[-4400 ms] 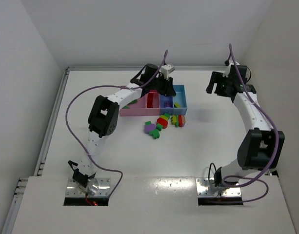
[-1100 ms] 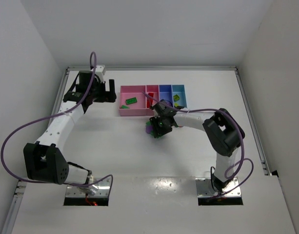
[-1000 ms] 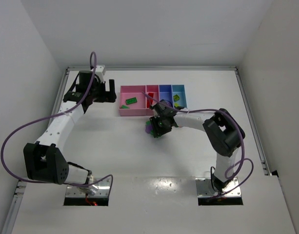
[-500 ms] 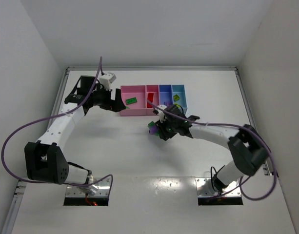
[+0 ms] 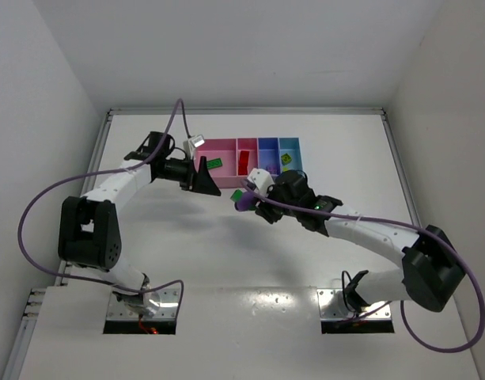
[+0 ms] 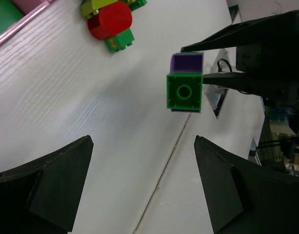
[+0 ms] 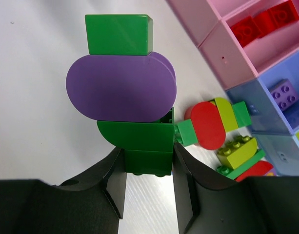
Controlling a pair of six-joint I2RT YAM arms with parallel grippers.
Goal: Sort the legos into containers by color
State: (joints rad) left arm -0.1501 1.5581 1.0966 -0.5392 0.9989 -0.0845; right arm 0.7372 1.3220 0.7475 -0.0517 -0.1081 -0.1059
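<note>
White worktop (image 5: 147, 253) closed in by plain white walls. Top external view: row of four joined containers (image 5: 226, 149) toward the far side, a green brick lying in the wide pink one. Left fingers (image 5: 206, 180) just in front of that bin, spread, holding nothing. Right fingers (image 5: 259, 207) near the middle of the worktop, pinching the green-and-purple stack (image 5: 242, 199), which sits between the two arms, just in front of the bins. Left wrist view: left fingers (image 6: 56, 180) wide apart at the lower edge, the stack (image 6: 186, 90) seen end-on between and beyond them, not touching either. It appears lifted off the surface, gripped by the dark right fingers (image 6: 256, 41). A loose red, green and yellow cluster (image 6: 110, 22) lies near the pink bin's corner. Right wrist view: right fingers (image 7: 90, 204) pressed on the stack's lowest green brick. Above it come a rounded green piece, a purple oval (image 7: 121, 87) and a green block. Red bricks (image 7: 259, 24) lie in the narrow pink bin and a purple brick (image 7: 284, 92) in the blue-violet one. Step in hand, as judged: splitting the stack between two arms. To do well: the right holds firm and steady, while the left centres on the free end, closes squarely on one colour only, then peels with a slight tilt rather than a straight tug. Risk: a skewed grip twists the stack loose.
</note>
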